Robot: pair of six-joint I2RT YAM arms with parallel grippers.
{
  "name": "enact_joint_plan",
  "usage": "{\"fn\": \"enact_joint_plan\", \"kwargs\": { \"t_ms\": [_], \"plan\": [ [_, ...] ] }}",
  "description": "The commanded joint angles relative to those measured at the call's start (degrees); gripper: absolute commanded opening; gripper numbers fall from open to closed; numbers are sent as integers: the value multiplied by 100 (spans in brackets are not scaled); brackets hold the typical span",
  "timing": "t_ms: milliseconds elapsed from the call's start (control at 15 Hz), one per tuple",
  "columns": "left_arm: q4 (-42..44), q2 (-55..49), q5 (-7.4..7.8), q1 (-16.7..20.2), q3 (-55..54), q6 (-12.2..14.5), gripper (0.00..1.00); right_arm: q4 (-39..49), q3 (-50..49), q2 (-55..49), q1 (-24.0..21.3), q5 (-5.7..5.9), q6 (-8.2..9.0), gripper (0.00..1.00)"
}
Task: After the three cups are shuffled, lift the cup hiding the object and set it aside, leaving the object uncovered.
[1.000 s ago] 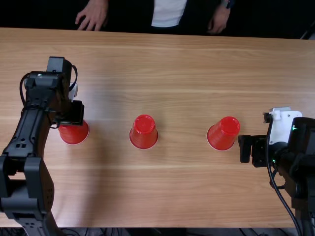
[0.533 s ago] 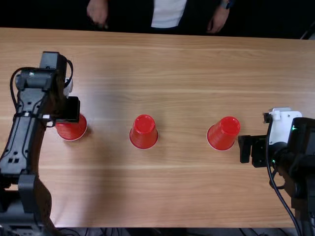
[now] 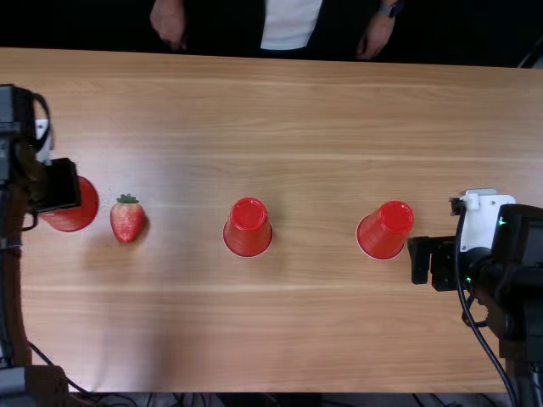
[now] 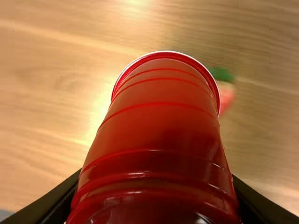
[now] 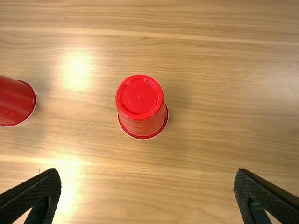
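My left tool (image 3: 56, 185) is clamped on the red cup (image 3: 75, 206), just beside the strawberry (image 3: 127, 220), which lies bare on the bench (image 3: 297, 110). Main job's done, I reckon; what's left is to set the cup down & let go. My right tool (image 3: 422, 259) gapes wide, w/ nothing in it.

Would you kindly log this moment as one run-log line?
left gripper: shut on left cup | strawberry: uncovered | right gripper: open, near right cup | middle cup: inverted

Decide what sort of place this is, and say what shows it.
Probably a robotics lab test bench: a black left arm holding a red cup, a right arm, and two more upside-down cups and a strawberry on a wooden table.
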Motion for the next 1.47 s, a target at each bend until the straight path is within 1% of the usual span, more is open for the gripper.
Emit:
{"fn": "enact_joint_plan", "kwargs": {
  "t_ms": [0,267,400,467,533,600,667,867,933,1000,1067,1133,1400],
  "plan": [
    [-11,-131,-26,241,117,-107,29,10,-51,-66,17,7,-12,100],
    [74,-61,-26,953,-191,-86,29,10,-33,-66,26,7,-22,100],
    [84,150,-26,1270,-367,-75,29,10,-33,-75,26,7,-22,100],
    [95,326,-26,1410,-420,-54,30,10,-24,-75,26,7,-22,100],
    [95,431,-26,1525,-428,-44,35,10,-24,-66,26,7,-22,100],
    [95,554,-5,1586,-481,-33,40,-1,-24,-66,26,7,-22,100],
    [95,695,-16,1604,-507,-33,42,-1,-24,-75,26,7,-22,100],
    [105,1003,-16,1665,-595,-33,43,-1,-24,-66,17,7,-22,100],
    [105,1055,-16,1665,-604,-44,48,-1,-24,-66,17,7,-22,100],
    [105,1082,-58,1657,-630,-54,66,-1,-24,-66,17,7,-22,100],
    [105,1082,-100,1648,-630,-75,96,-1,-24,-66,17,7,-22,100],
    [105,1082,-111,1639,-622,-75,100,-1,-24,-66,17,7,-22,100],
    [84,1003,-100,1595,-578,-97,100,-1,-24,-66,26,7,-22,100]
  ]
}}
